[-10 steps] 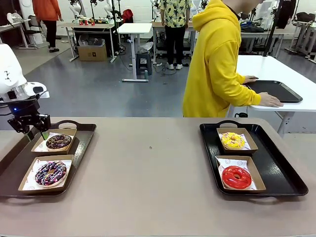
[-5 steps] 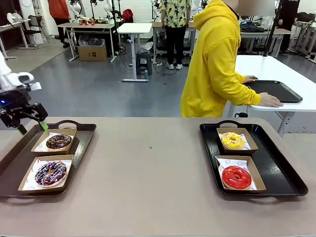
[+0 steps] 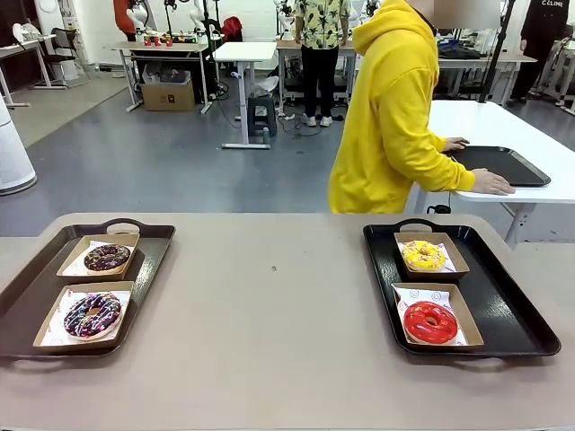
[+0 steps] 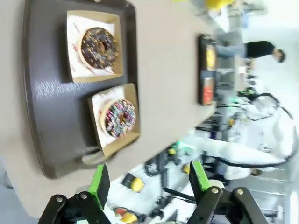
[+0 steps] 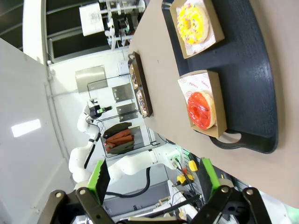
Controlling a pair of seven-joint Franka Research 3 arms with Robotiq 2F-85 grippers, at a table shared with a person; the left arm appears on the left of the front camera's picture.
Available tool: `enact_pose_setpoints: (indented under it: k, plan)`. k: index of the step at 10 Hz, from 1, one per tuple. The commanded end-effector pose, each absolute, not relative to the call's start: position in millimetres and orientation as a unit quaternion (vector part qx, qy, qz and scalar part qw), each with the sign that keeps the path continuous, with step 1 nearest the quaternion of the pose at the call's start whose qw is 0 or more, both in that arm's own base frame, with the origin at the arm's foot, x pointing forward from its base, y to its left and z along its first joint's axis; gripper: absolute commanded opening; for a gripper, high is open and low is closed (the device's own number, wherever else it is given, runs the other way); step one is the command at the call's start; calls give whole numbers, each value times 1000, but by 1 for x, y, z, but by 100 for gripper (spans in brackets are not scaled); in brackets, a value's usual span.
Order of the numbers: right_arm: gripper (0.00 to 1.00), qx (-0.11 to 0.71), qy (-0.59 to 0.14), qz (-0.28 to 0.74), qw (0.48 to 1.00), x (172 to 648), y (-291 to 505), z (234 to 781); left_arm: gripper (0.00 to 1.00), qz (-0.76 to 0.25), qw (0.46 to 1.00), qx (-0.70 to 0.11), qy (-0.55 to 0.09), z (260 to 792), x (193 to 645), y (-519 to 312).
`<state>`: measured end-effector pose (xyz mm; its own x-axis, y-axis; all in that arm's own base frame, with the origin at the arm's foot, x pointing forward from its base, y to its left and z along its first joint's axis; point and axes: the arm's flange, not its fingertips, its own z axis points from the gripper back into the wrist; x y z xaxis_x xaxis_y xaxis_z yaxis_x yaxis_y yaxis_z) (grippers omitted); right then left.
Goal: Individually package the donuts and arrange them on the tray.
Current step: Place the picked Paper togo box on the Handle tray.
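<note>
1. The 4 donuts each lie in their own paper-lined cardboard box, 2 boxes to a tray.
2. The red donut (image 3: 429,322) sits in the near box (image 3: 471,321) of the black tray (image 3: 514,310) at the table's right side; the yellow sprinkled donut (image 3: 423,255) sits in the far box of that tray.
3. The drizzled chocolate donut (image 3: 92,314) sits in the near box of the dark tray (image 3: 151,259) at the table's left side; the plain chocolate donut (image 3: 107,258) sits in the far box.
4. The 2 trays lie well apart on the tan table (image 3: 269,323), with bare tabletop between them.
5. The left gripper (image 4: 147,178) is raised off to the side of the left tray, its green-padded fingers spread wide with nothing between them.
6. The right gripper (image 5: 152,175) is raised off to the side of the right tray, its fingers likewise wide apart and holding nothing.
7. Beyond the table a person in a yellow hoodie (image 3: 395,117) is turned towards a white table, both hands at another black tray (image 3: 503,164) on it.
</note>
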<state>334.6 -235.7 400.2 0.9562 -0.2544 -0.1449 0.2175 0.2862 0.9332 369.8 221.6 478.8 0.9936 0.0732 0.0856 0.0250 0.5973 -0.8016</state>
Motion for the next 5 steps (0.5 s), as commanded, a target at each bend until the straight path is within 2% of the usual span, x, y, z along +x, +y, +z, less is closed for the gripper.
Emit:
enact_pose_setpoints:
  k: [1,5]
  plan:
    - [100,582,-15,-145,800,334,-237,402,89,52,840,-538,-50,462,387,276]
    - [100,582,-15,-145,800,334,-237,402,89,93,779,-620,-18,409,361,332]
